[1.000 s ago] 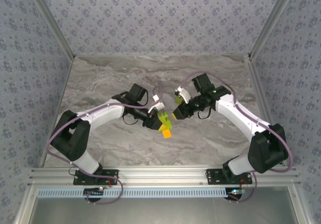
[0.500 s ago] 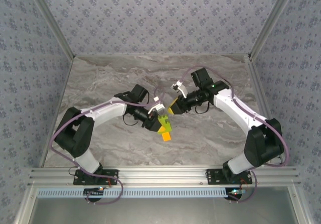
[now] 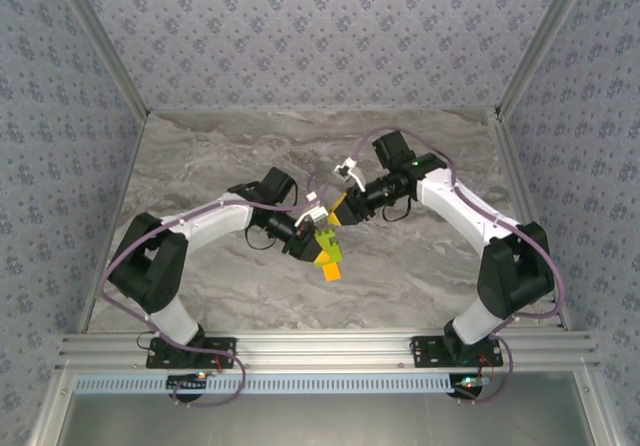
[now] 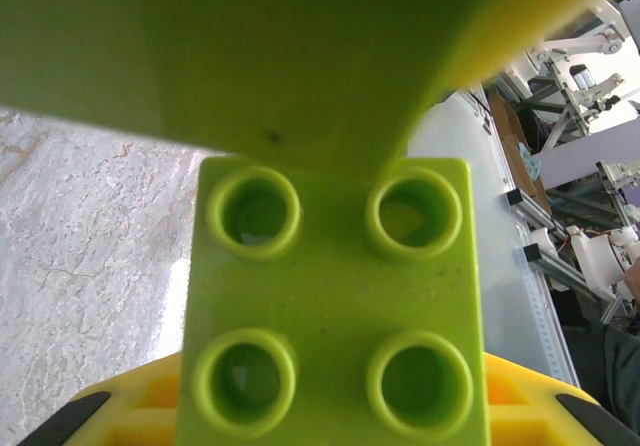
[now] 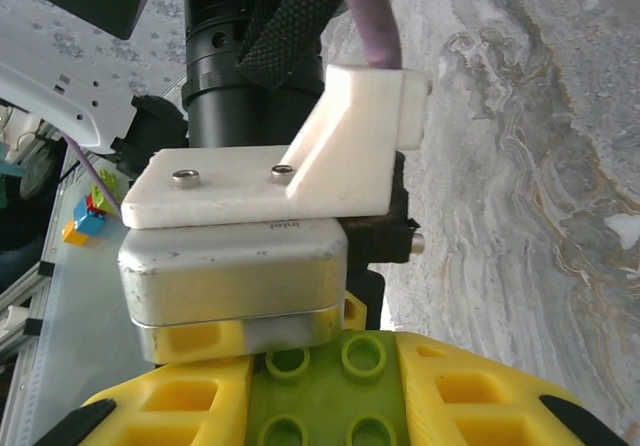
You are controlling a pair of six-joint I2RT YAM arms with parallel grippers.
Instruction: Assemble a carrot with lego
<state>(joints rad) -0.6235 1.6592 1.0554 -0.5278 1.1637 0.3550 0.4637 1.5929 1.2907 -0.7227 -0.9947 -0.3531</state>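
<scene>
1. Top external: left end effector (image 3: 316,234) clamped tight on carrot (image 3: 330,262), orange end below its tips.
2. Right end effector (image 3: 338,209) clamped on green brick (image 5: 325,396), just beside left end effector, above counter (image 3: 420,266).

Both arms bend inward from outswung elbows, the left gripper (image 3: 320,236) and the right gripper (image 3: 337,212) clamped tight, their tips almost meeting above mid-table.
</scene>
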